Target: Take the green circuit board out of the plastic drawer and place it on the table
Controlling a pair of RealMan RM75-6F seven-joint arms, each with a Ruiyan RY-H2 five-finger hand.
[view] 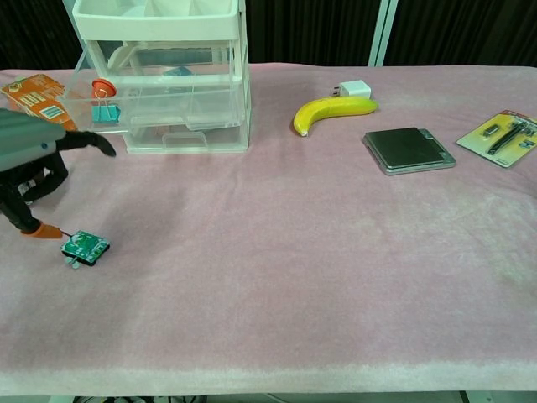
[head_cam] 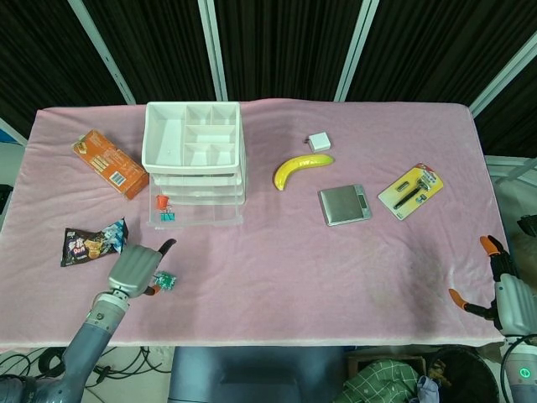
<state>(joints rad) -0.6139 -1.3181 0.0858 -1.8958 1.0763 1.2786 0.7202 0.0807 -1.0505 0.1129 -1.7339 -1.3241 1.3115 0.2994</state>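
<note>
The left hand [view: 29,168] hovers with fingers spread and holds nothing; one orange fingertip sits just beside the green circuit board [view: 85,248], which lies flat on the pink table cloth [view: 294,277] near the front edge. Behind stands the plastic drawer [head_cam: 195,168], one drawer pulled out. The right hand [head_cam: 503,290] hovers spread and empty at the far front corner. Black curtains back the table.

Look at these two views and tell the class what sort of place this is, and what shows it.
Probably a robot test bench in a lab, not a home: a table under pink cloth, dark curtains behind, and unrelated items laid out, such as a plastic drawer, a banana and a pocket scale.
</note>
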